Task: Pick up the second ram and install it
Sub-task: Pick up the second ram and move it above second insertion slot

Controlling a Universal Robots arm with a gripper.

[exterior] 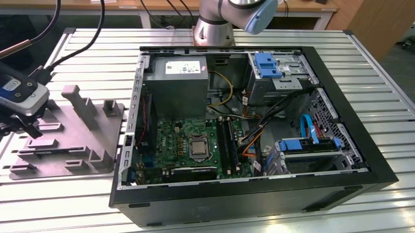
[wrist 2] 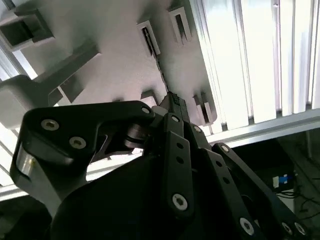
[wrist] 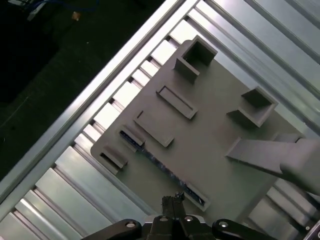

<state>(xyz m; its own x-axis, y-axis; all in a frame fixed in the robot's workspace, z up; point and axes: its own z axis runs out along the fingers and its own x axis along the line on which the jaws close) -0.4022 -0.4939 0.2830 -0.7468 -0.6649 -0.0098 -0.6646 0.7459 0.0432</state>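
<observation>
A robot gripper [exterior: 25, 127] hangs over the grey fixture [exterior: 84, 141], above the fixture's edge on the exterior view's left. In the first wrist view its fingertips [wrist: 172, 201] are drawn together with nothing seen between them. The second ram [wrist: 160, 165], a thin dark blue strip, lies edge-up in a long slot of the fixture, with one end just beside the fingertips. The fixture rests on a slatted metal table [exterior: 39, 204]. An open computer case [exterior: 259, 194] sits just beside the fixture, on the exterior view's right.
</observation>
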